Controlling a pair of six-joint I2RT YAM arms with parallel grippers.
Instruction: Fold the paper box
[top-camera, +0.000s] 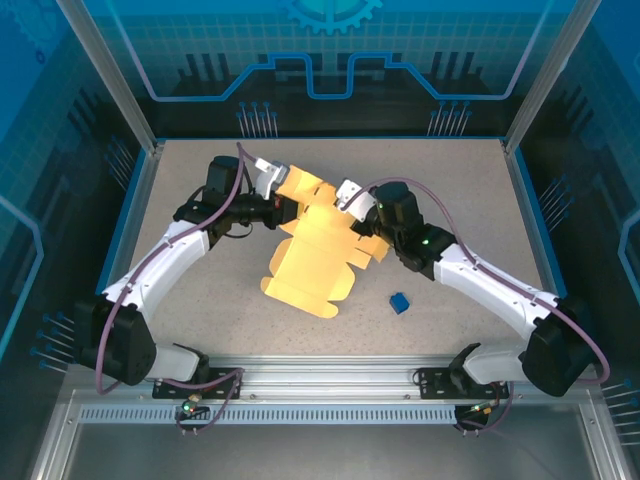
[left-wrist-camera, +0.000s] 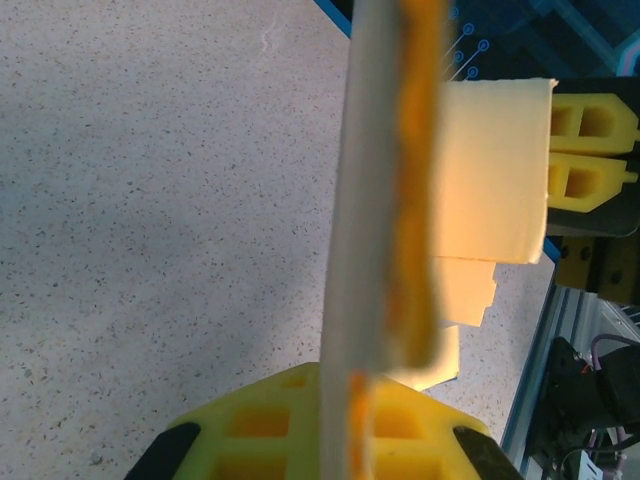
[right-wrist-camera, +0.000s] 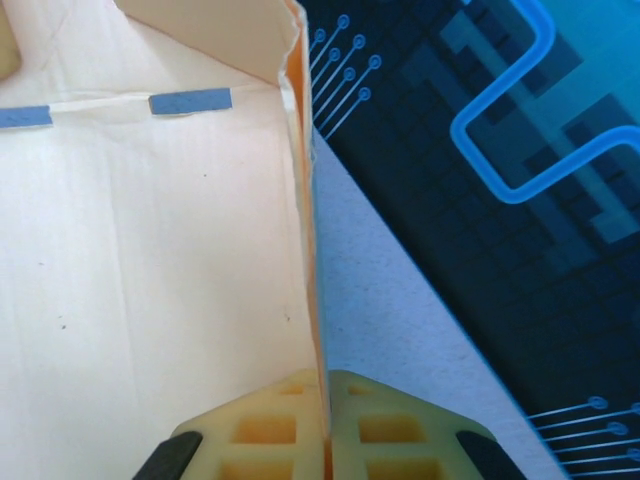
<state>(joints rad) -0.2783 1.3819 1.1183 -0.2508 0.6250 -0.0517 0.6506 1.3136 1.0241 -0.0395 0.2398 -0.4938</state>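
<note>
Half-folded box (top-camera: 315, 255) is held open above surface (top-camera: 450, 180). L hand (top-camera: 283, 208) at 11 o'clock & R hand (top-camera: 352, 203) at 1 o'clock each pinch a panel edge. Cube (top-camera: 399, 301) at 4 o'clock.

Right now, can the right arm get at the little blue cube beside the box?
Probably not yet. The right gripper is shut on a panel of the paper box, so it would have to let go first. The blue cube itself lies uncovered on the table, close beside that arm.

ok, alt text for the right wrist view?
Right gripper, jaws shut on a thin edge of the paper box; its pale panel, with two cut-out slots, spans the left. Speckled table and blue patterned wall lie right.
</note>
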